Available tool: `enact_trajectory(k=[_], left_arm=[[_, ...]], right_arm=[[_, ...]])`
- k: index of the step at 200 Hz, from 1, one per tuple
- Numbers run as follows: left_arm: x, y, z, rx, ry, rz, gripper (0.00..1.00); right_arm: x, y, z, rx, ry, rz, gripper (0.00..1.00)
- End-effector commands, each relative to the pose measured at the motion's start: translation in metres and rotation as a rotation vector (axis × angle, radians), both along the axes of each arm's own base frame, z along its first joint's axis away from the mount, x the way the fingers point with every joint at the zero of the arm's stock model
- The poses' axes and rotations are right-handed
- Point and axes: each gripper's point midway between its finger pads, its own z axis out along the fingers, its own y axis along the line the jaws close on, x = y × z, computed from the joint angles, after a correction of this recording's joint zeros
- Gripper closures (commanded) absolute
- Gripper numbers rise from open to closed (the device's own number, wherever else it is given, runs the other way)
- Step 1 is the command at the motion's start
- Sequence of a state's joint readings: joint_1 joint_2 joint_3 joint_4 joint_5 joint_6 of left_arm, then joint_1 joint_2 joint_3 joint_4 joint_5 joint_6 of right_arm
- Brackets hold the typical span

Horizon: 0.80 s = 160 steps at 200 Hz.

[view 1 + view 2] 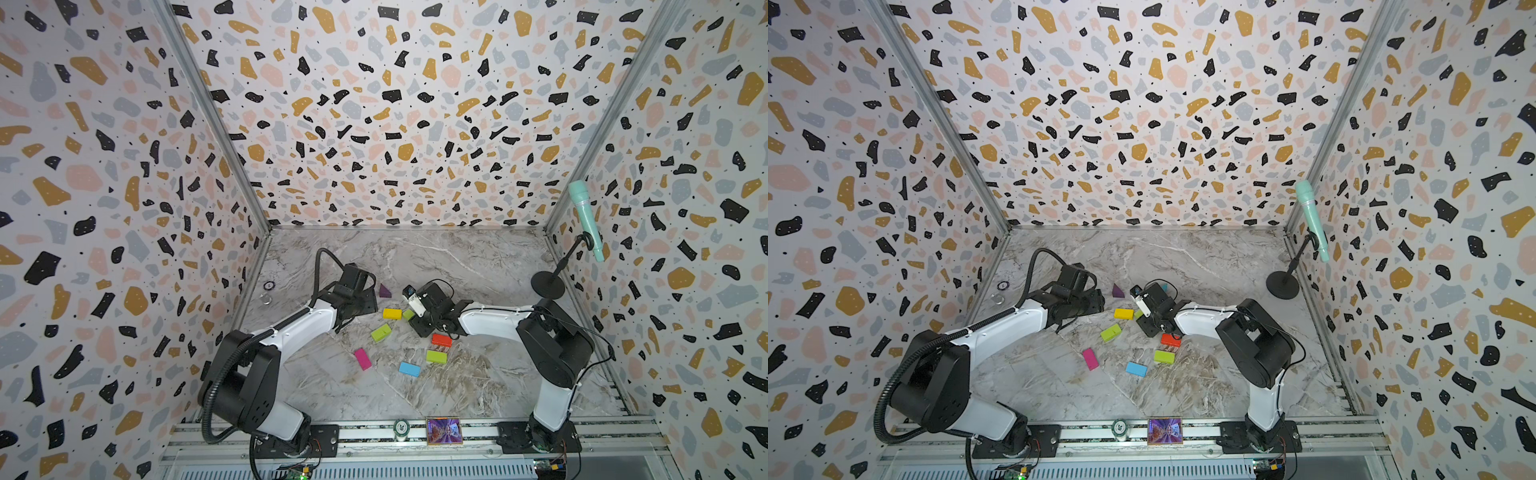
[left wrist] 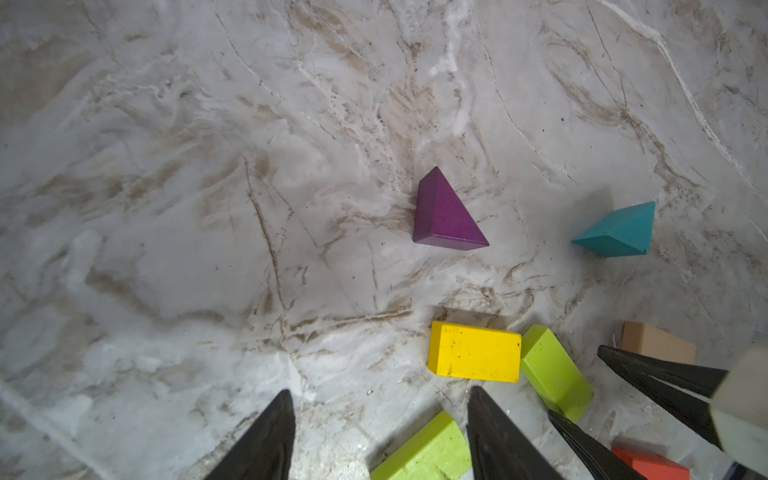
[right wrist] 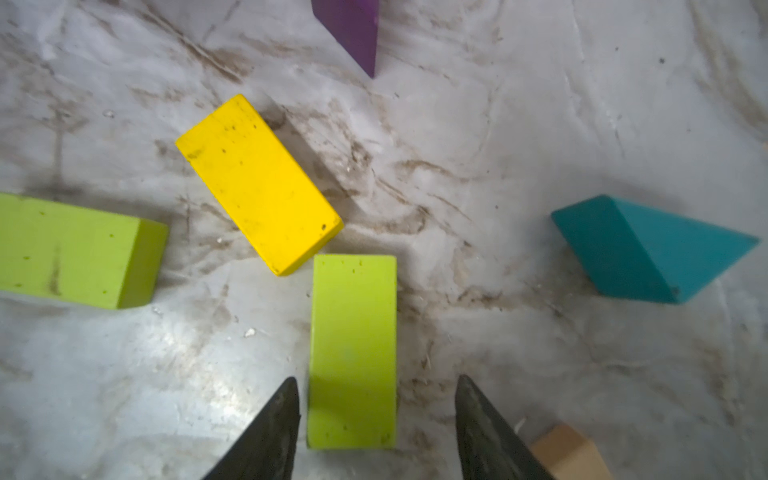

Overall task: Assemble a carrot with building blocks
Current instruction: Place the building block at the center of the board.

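Seemingly pairing bricks, the open right claw (image 3: 377, 378) straddles a green brick (image 3: 353, 332) touching the yellow brick (image 3: 257, 183); left claw (image 2: 380, 390) open, empty.

A mint-green plastic microphone (image 1: 584, 216) tilts on a thin black stand with a round base (image 1: 547, 284) near the far right corner of the grey-veined marble table (image 1: 457, 257). Two small metal rings (image 1: 269, 285) lie by the left edge. Against the front-edge rail stand a green-and-white round chip (image 1: 401, 428) and, just beside it, a small purple picture tile (image 1: 444, 430). Terrazzo-patterned walls (image 1: 395, 104) enclose three sides.
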<state>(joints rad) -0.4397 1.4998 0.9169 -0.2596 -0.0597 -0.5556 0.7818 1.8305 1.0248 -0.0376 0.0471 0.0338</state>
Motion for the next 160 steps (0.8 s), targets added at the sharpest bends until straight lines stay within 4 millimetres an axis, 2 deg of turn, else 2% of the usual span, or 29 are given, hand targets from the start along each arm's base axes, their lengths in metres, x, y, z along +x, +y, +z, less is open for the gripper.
enact_trajectory(k=[1, 45, 102, 133, 160], left_arm=[[0.002, -0.002, -0.001, -0.021, -0.009, 0.0, 0.33], [0.005, -0.005, 0.0, -0.026, -0.012, -0.004, 0.34], [0.008, -0.006, -0.002, -0.026, -0.012, 0.002, 0.39], [0.01, -0.006, -0.005, -0.026, -0.012, 0.002, 0.47], [0.012, -0.006, -0.009, -0.017, -0.017, 0.008, 0.56]], right_arm=[[-0.003, -0.015, 0.008, -0.014, -0.006, -0.066, 0.39], [0.004, -0.028, -0.001, -0.044, -0.002, -0.145, 0.4], [0.022, -0.034, 0.005, -0.044, -0.033, -0.194, 0.43], [0.021, -0.03, 0.017, -0.001, -0.04, -0.164, 0.43], [0.024, -0.036, 0.032, 0.044, -0.056, -0.195, 0.43]])
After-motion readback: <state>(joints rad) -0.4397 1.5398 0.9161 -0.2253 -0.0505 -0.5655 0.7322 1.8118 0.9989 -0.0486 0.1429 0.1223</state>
